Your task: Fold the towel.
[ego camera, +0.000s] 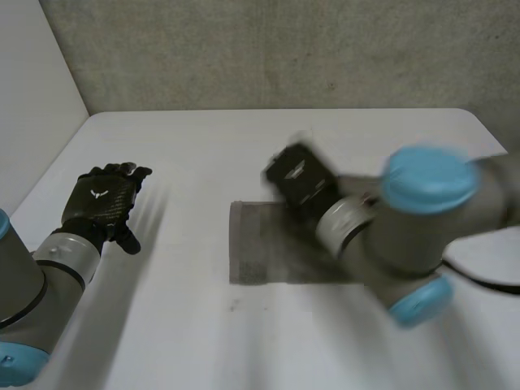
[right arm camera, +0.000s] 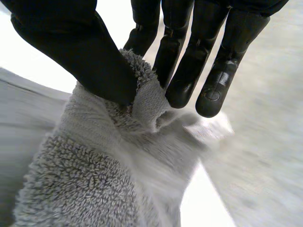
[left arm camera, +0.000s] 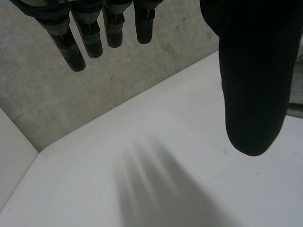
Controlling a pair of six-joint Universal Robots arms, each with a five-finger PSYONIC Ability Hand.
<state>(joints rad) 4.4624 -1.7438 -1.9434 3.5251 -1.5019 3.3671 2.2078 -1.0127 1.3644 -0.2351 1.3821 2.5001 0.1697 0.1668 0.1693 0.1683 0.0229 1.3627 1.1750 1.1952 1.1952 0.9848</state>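
A grey towel (ego camera: 258, 258) lies flat on the white table (ego camera: 195, 154), a little to the right of the middle, its right part hidden under the right arm (ego camera: 406, 236). The right hand (ego camera: 299, 175) reaches over the towel's far edge. In the right wrist view its thumb (right arm camera: 80, 52) and fingers (right arm camera: 182, 71) pinch a raised fold of the fluffy cloth between them, the thumb pressed into the pile on one side and the fingertips closing on the other, while the rest of the towel hangs and spreads away below the palm; whether that fold is a corner or a stretch of edge cannot be told. The left hand (ego camera: 101, 201) is at the left side of the table, well apart from the towel and touching nothing. In its own wrist view the fingers (left arm camera: 75, 54) are straight and slightly spread, the thumb held wide of them, all above bare table. Behind the table stands a rough grey wall (ego camera: 268, 49), and a plain white panel closes the table's left side.
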